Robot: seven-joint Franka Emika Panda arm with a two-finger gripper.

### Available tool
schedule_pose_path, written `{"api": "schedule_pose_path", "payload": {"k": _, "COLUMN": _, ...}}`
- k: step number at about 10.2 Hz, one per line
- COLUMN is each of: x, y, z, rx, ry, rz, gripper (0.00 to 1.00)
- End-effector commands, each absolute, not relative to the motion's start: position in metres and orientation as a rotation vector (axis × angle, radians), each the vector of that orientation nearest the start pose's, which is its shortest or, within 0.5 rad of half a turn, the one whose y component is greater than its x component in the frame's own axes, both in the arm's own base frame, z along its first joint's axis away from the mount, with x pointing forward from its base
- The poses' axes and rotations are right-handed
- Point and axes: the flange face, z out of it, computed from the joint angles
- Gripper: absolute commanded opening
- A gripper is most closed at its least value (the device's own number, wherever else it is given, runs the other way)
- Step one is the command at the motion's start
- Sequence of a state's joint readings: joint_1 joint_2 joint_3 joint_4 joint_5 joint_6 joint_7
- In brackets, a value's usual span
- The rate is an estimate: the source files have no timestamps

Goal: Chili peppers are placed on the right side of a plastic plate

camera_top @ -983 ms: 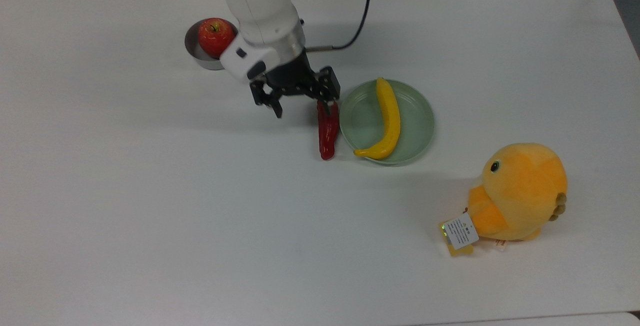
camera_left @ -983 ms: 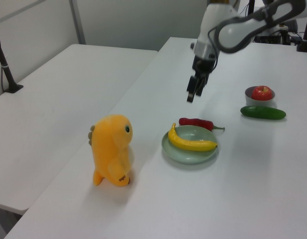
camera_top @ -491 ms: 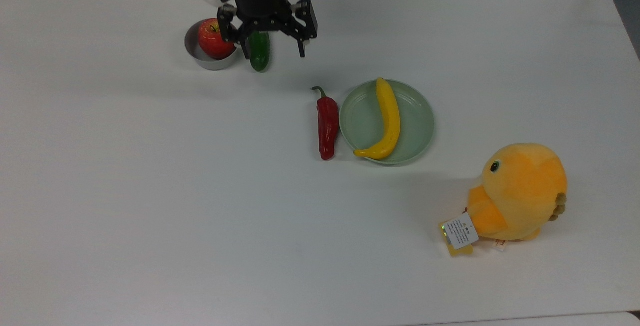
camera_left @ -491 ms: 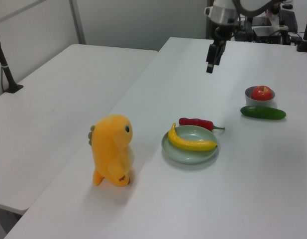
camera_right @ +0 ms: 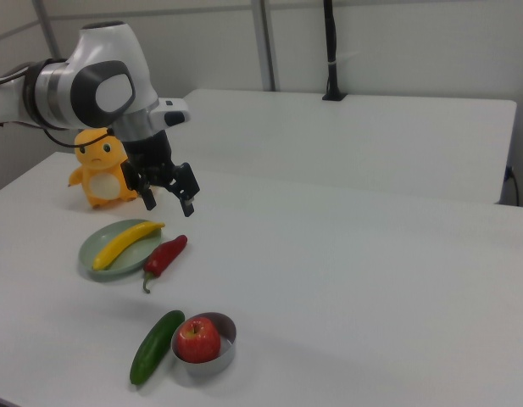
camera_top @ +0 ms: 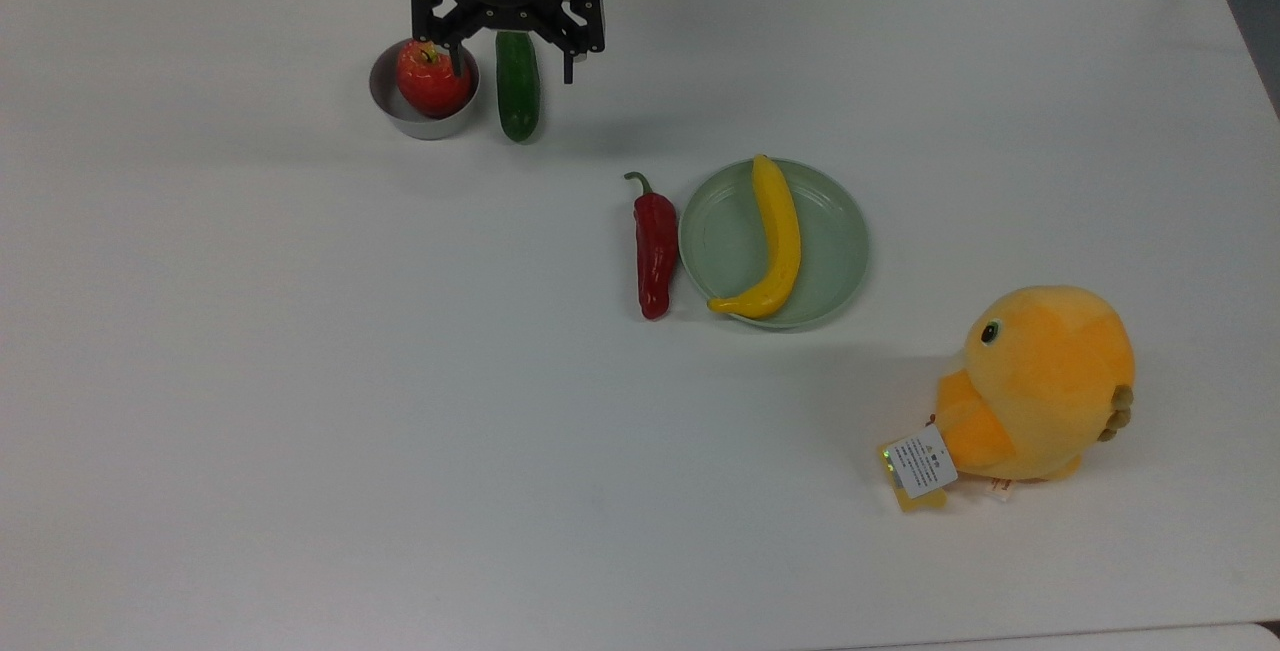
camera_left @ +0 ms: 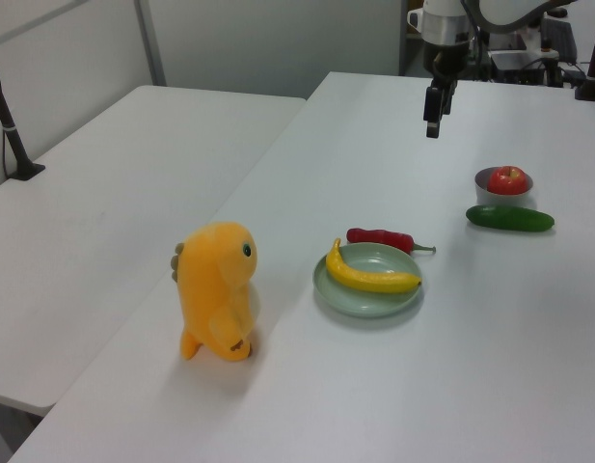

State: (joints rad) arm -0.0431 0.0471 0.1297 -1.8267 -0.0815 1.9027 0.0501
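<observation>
The dark-red chili (camera_top: 655, 249) (camera_left: 380, 237) (camera_right: 165, 254) lies flat on the table, its green stem curling toward the far edge in the top view. It rests just beside the pale green plate's (camera_top: 830, 241) (camera_left: 369, 297) (camera_right: 91, 248) rim, on the top view's left of it. A yellow banana (camera_top: 778, 236) lies on the plate. My gripper (camera_top: 510, 46) (camera_left: 432, 104) (camera_right: 168, 193) hangs open and empty high above the table, far from the chili, over the cucumber and bowl in the top view.
A dark green cucumber (camera_top: 518, 85) lies next to a small grey bowl (camera_top: 400, 111) holding a red apple (camera_top: 433, 77). An orange plush dinosaur (camera_top: 1035, 381) stands toward the top view's lower right. The table's near and left areas are bare white surface.
My gripper has risen and pulled back from the chili toward the table's far edge. The chili lies where it was, beside the plate.
</observation>
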Motion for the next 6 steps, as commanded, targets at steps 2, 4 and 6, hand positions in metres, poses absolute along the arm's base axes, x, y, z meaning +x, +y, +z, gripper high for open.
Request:
{"api": "schedule_pose_path", "payload": {"k": 2, "x": 0.5753, "y": 0.0426, "z": 0.5006, "rx": -3.213, "ry": -0.052, "rz": -0.042, "gripper": 1.00}}
{"api": "schedule_pose_path", "payload": {"k": 4, "x": 0.5815, "y": 0.0404, "z": 0.4936, "rx": -3.189, "ry": -0.033, "rz": -0.070, "gripper": 1.00}}
{"api": "schedule_pose_path", "payload": {"k": 6, "x": 0.5823, "y": 0.0382, "z": 0.4928, "rx": -3.192, "ry": -0.023, "rz": -0.072, "gripper": 1.00}}
